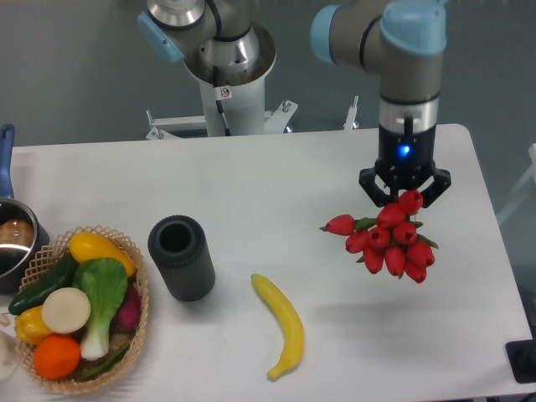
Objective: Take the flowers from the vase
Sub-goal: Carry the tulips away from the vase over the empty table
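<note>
You are looking at an evenly lit, bright scene; soft light is coming from overhead. The white counter is glowing pale without blowing out. The vase and banana are casting only faint, short shadows. A blue lamp on the tool is shining and blooming slightly. The flowers are reading saturated, their edges a little soft. The whole frame is showing mild low-resolution softness.

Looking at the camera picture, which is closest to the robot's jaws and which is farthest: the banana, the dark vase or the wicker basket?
From the gripper, which is holding the flowers at the right of the table:
1. Banana: nearest, lying near the front edge, middle of the table.
2. Vase: farther left, standing empty.
3. Wicker basket: farthest, at the far left, full of vegetables.
</note>
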Controlling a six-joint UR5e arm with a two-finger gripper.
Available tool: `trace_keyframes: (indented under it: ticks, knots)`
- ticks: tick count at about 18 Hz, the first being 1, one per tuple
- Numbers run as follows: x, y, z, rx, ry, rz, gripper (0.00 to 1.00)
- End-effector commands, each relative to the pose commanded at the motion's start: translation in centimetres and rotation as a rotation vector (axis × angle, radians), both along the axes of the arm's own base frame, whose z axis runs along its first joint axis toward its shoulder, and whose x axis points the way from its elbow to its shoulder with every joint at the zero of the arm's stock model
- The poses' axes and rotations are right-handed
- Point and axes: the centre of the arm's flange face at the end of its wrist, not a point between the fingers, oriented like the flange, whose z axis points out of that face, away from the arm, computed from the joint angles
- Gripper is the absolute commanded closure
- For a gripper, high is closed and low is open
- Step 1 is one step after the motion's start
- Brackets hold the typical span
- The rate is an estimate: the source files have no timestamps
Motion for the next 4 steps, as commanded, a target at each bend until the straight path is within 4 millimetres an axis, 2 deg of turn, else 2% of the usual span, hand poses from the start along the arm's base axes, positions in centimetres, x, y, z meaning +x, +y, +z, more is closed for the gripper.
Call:
trace_keyframes:
  ticks: [2, 4]
  knots:
    - [-1.2, 0.0, -0.1, -0.044, -0.031, 0.002, 1.0]
    - [-1.8, 0.1, -1.4, -0.098, -0.034, 0.012, 1.0]
